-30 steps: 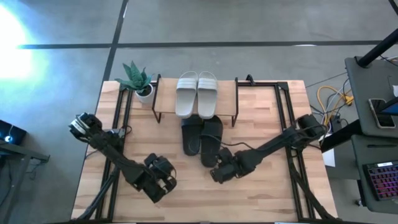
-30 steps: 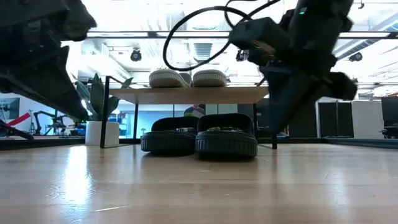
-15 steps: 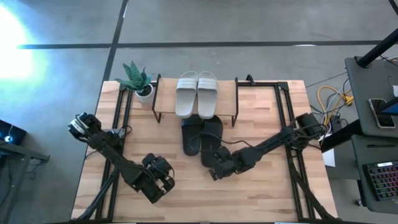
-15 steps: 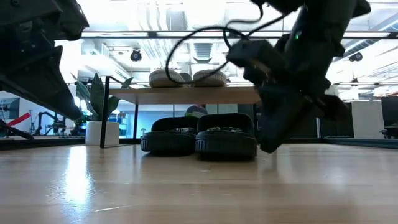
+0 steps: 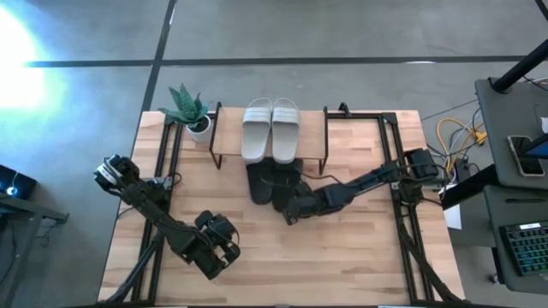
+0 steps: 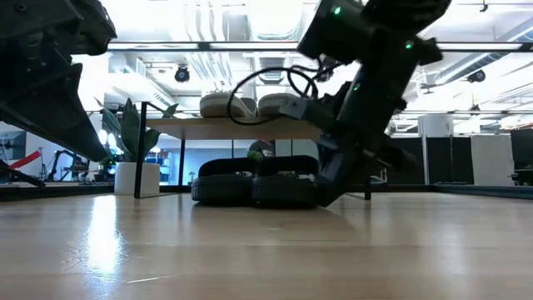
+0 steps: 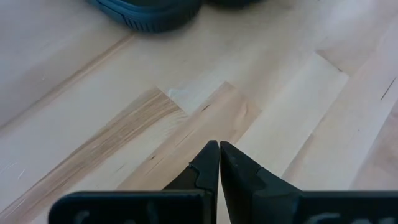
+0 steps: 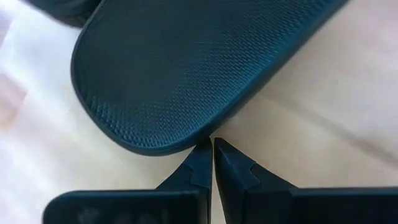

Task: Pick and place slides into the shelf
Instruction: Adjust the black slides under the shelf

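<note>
The black slides (image 5: 276, 181) lie on the table half under the shelf (image 5: 312, 128), heels out, the right gripper (image 5: 294, 210) pinched empty against one heel; pushed off-centre, that slide could twist, nudge its mate or catch a shelf leg

left claw (image 7: 219, 163): closed, near table's front | right claw (image 8: 212, 163): closed, low at mid-table

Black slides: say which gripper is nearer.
Right. The right gripper, shut, touches the black slides at their heel end; the left gripper sits well off, toward the table's near edge.
</note>
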